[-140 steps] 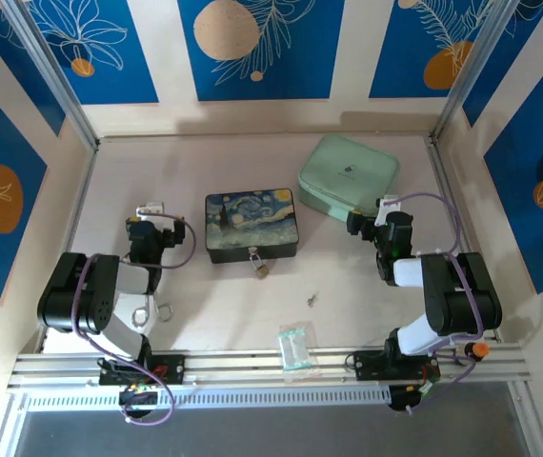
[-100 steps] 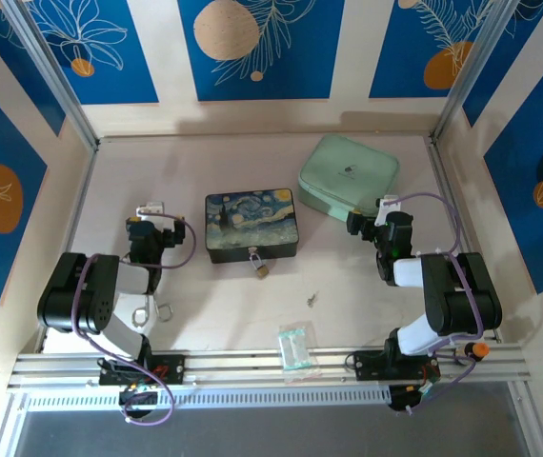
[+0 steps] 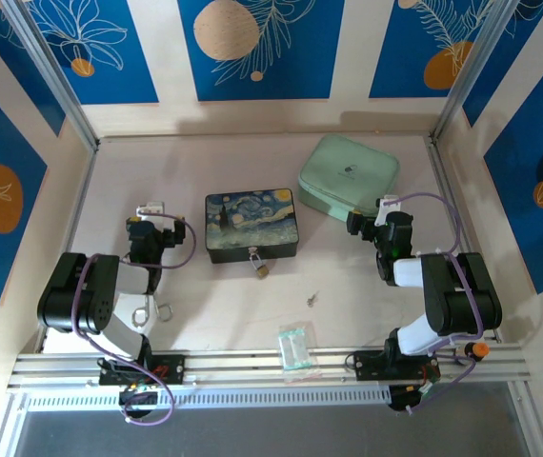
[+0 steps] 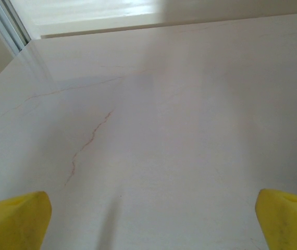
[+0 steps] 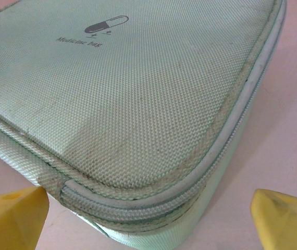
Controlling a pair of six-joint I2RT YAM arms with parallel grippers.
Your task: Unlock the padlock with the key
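The left gripper [image 4: 151,221] was spread wide and held nothing. In the left wrist view only two yellow fingertips [image 4: 14,220] showed, cut off at the bottom corners, with the bare pale table [image 4: 153,120] between and beyond them. The right gripper [image 5: 149,221] was likewise parted and empty. Its yellow fingertips [image 5: 12,219] were also cropped at the lower corners, and just ahead of them lay the rounded, zippered corner of a mint-green fabric medicine bag [image 5: 127,94].

From above, the left gripper [image 3: 146,221] pointed away from the arm bases on the left side of the table, well apart from the task's things. The right gripper [image 3: 359,222] sat just beside the near edge of the green bag [image 3: 348,176].

The padlock [image 3: 261,268] appeared as a tiny brass-gold body at the middle of the near side of a starry-night painted box [image 3: 251,225]. Its shackle was too small to tell whether it was closed. The key [image 3: 312,299] was only a thin grey speck on the open table, nearer the arms and to the right of the padlock, its shape hard to make out. A clear plastic packet [image 3: 293,345] lay near the front rail.
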